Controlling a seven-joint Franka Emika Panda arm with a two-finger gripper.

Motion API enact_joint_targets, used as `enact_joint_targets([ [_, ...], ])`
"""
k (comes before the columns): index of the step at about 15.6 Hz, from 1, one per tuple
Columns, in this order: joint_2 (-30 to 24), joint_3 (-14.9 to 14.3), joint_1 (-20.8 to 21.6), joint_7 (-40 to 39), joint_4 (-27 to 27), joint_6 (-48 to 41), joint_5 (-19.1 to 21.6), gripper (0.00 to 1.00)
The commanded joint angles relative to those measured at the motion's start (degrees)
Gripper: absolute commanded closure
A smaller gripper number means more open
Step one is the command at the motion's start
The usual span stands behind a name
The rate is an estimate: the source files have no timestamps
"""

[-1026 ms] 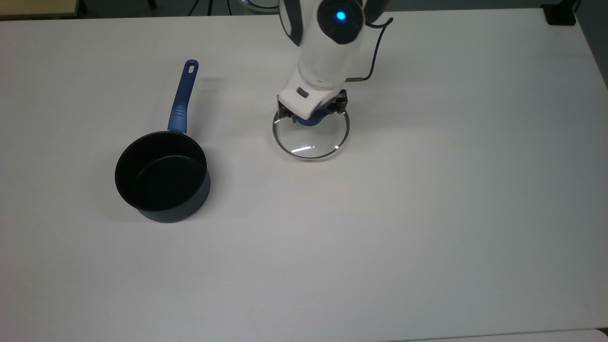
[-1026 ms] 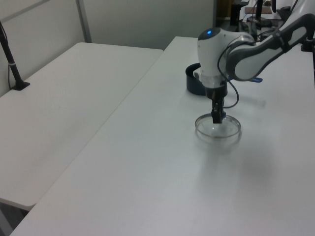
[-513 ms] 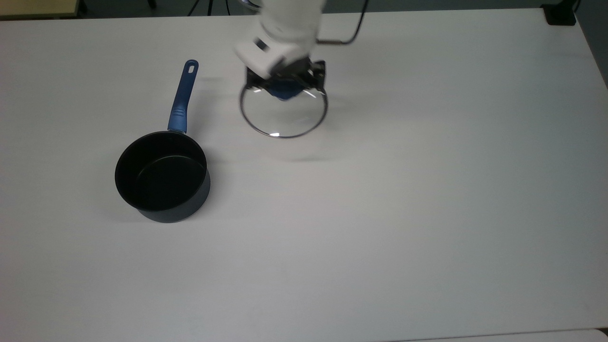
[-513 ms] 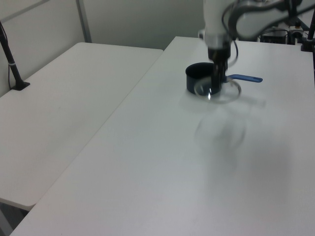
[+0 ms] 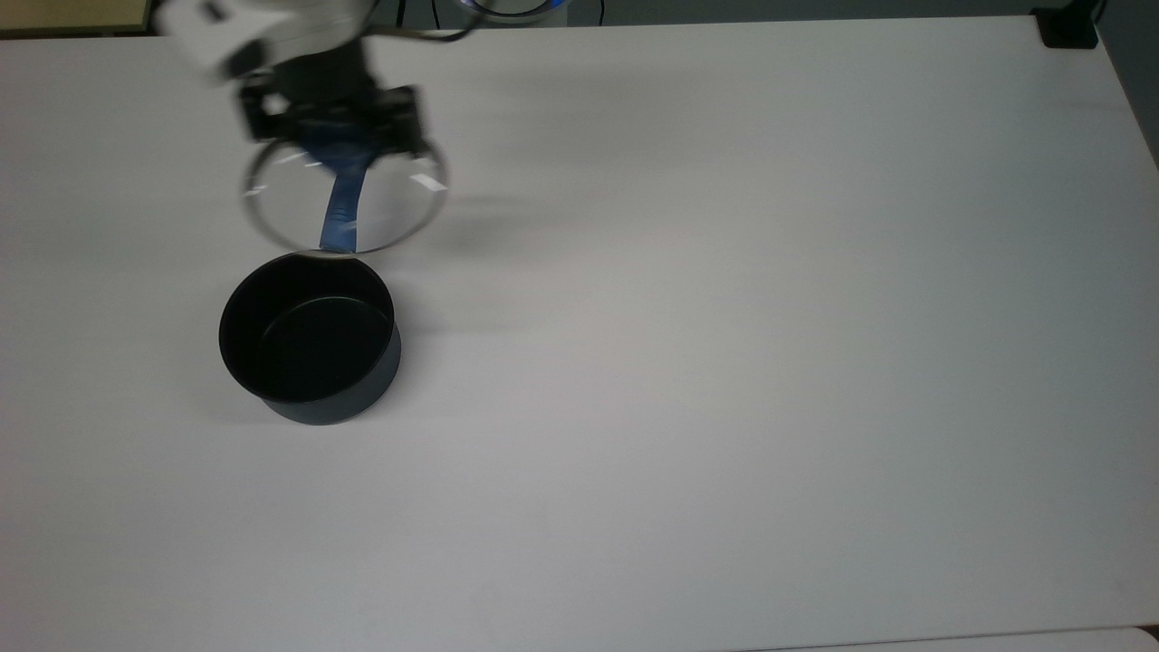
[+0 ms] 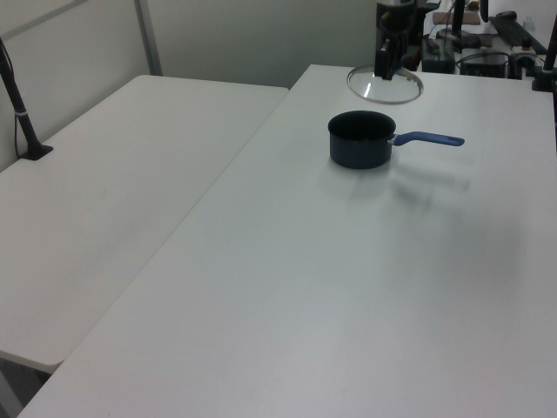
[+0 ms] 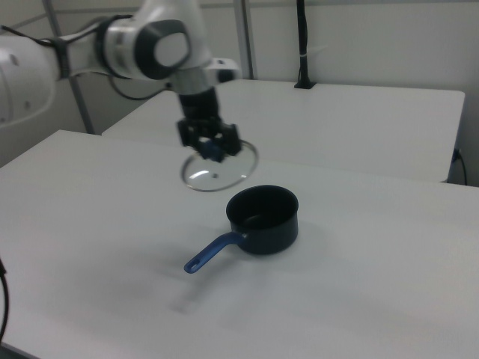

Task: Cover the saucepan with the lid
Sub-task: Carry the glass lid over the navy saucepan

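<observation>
Hand: the hand (image 5: 333, 136) is up in the air at the top view's upper left, clamped on the blue knob (image 7: 212, 152) of the lid (image 5: 344, 195) — it's got it, and the lid hangs level beneath it, clear of the tabletop (image 5: 724, 362).

Lid: one lid, clear glass with a thin metal rim; in the top view it floats over the saucepan's handle (image 5: 341, 210), which shows straight through the glass, and its near rim just meets the pan's far rim in that view.

Saucepan: one saucepan (image 5: 308, 340), standing upright and open on the tabletop, black inside, nothing in it.

Long axis: the handle runs from the pan up the top view; in the right view it points toward the lower left, in the left view off to the right.

Key relation: the pan mouth lies below the hand in the top view and lower in height; in the right view it sits down and to the right of the lid.

Judgement: I'd say a short carry over the mouth, then a level descent — centring on the rim is what counts.

Count: one hand, one lid, one saucepan.
</observation>
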Motion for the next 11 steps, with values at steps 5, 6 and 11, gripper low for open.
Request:
enact_joint_targets([
  [5, 13.5, -5.2, 1.1, 1.8, 10.3, 2.2, 0.6, 0.63],
  [6, 14.2, -5.2, 1.1, 2.1, 10.3, 2.9, 0.6, 0.63],
  [11, 17.2, -5.2, 1.3, 6.7, 9.9, 7.1, 0.7, 0.63],
])
